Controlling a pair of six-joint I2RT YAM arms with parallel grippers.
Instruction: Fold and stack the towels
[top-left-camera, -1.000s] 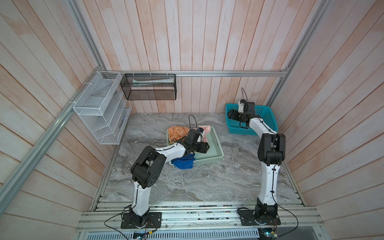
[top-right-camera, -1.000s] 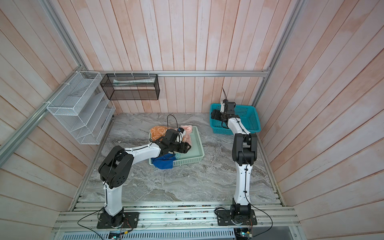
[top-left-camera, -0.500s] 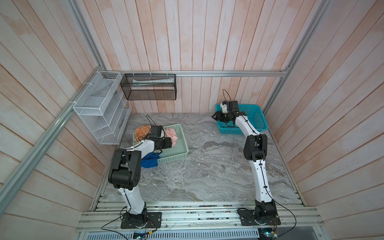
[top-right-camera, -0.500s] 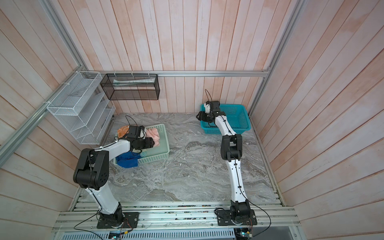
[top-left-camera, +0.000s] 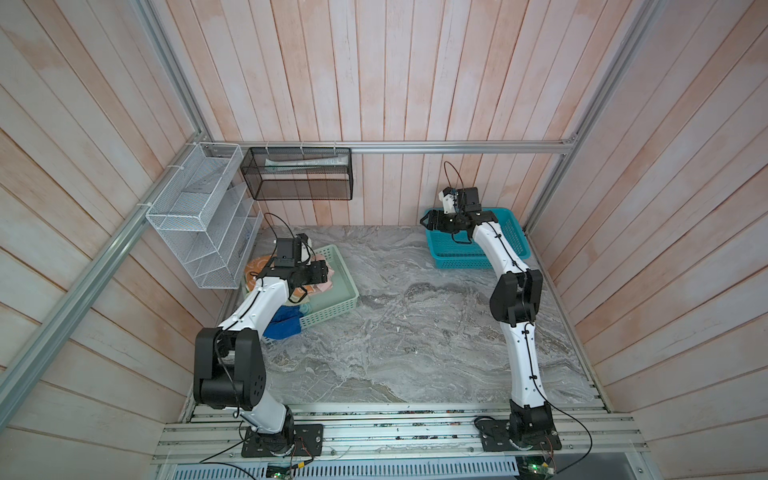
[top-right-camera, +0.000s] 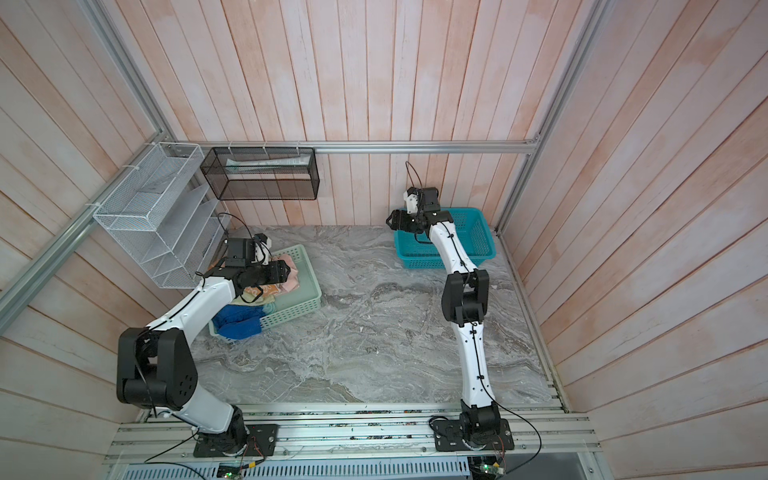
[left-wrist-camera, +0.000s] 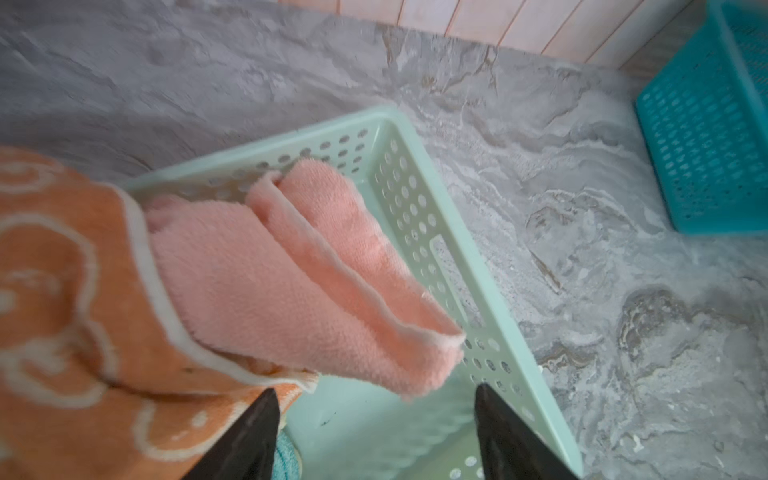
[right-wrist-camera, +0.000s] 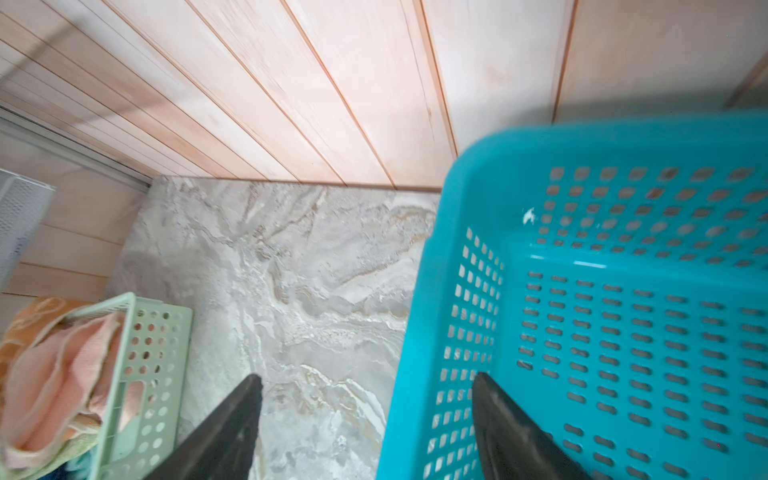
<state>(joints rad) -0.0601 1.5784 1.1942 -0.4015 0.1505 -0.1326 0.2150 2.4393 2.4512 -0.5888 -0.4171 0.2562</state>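
While both claws gape empty, the left claw (left-wrist-camera: 374, 399) hovers over a fluffy pink towel (left-wrist-camera: 291, 270) and patterned orange towel (left-wrist-camera: 62, 311) in a perforated mint basket (left-wrist-camera: 415, 199); the right claw (right-wrist-camera: 365, 376) seemingly straddles the slotted teal basket (right-wrist-camera: 623, 166) at its wall.

The left arm (top-left-camera: 255, 305) and right arm (top-left-camera: 524, 365) have glossy white links between bulky black joint housings (thin black cables trail along them); the black base plates (top-left-camera: 311, 436) seem fastened with screws.
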